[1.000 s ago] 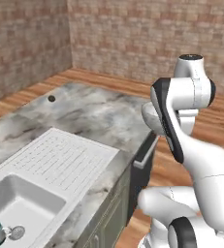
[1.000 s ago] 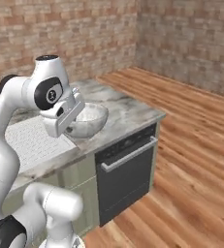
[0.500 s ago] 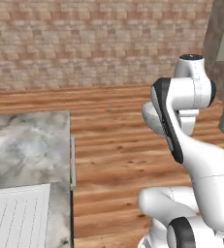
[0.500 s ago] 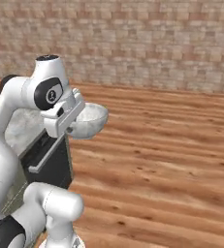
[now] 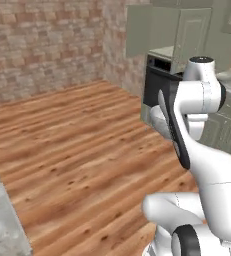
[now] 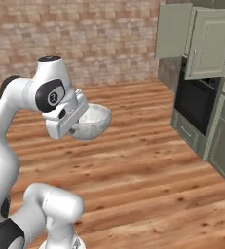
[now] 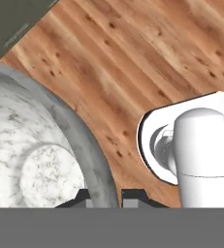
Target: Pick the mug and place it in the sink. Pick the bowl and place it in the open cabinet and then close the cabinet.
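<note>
Clenched on the rim of the bowl (image 6: 90, 122), the tool (image 7: 111, 197), one dark fingertip (image 7: 133, 196) outside the wall and the other inside. Held aloft beside the white arm in the right base view, well above the wooden floor (image 6: 148, 160), roughly level, touching nothing else. Marbled grey-white inside with a pale round base, seen close up in the hand view (image 7: 40, 150). Off to the far right, the cabinet (image 6: 209, 44), sage-green, both tall panelled doors swung open, above a dark oven front (image 6: 196, 104). Well apart, bowl and cabinet. Behind, a brick wall (image 6: 84, 39).
</note>
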{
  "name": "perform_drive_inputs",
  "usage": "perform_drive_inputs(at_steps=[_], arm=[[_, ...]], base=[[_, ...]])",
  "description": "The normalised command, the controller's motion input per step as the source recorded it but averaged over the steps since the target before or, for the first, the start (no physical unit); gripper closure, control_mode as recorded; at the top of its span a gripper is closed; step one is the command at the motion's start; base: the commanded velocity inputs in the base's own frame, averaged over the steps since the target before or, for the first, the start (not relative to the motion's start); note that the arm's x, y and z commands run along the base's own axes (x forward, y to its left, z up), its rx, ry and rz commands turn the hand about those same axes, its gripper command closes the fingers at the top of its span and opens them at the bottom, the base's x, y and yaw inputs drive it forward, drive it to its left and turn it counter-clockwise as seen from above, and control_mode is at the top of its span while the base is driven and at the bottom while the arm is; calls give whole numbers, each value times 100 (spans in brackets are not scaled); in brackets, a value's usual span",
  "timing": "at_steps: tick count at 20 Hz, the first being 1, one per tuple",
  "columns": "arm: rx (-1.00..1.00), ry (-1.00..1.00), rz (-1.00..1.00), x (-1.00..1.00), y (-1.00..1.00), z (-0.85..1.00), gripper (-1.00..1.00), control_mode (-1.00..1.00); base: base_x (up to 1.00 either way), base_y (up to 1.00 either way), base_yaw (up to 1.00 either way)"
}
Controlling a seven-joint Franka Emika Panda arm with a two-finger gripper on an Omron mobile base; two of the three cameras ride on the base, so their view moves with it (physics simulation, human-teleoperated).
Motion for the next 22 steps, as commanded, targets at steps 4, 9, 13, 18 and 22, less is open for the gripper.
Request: perform_drive_inputs(at_steps=[4, 9, 13, 18, 22], arm=[[0, 0, 0, 0, 0, 0, 100, 100], [0, 0, 0, 0, 0, 0, 100, 100], [0, 0, 0, 0, 0, 0, 100, 100], [0, 0, 0, 0, 0, 0, 100, 100], [0, 0, 0, 0, 0, 0, 100, 100]], base=[[62, 23, -74], [93, 95, -48], [100, 100, -13], [100, 97, -10], [100, 26, -30]])
